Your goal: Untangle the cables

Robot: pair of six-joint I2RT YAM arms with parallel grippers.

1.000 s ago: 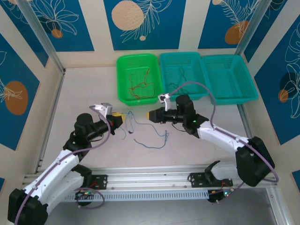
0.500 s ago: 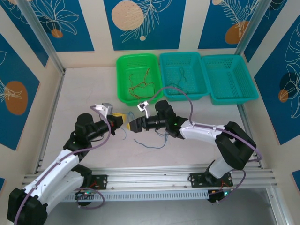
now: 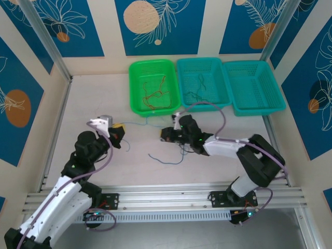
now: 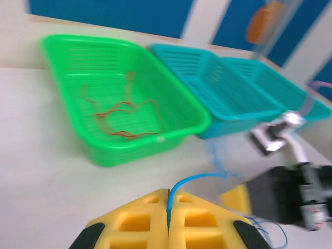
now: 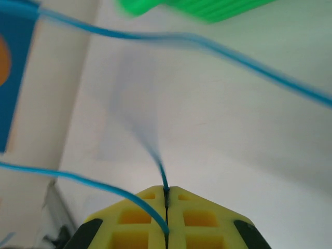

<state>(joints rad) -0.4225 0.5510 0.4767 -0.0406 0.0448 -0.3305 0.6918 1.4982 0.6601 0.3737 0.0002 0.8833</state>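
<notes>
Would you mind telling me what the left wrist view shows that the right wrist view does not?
Left wrist view: red-orange cables, two teal baskets and the right arm's black wrist. Right wrist view: long blue strands stretched across the frame. Shared: each view's own yellow jaws shut on a blue cable, part of the green basket, and the pale table.

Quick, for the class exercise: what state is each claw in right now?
Left claw: closed on a thin blue flexible wire.
Right claw: closed on a thin blue flexible wire.
</notes>
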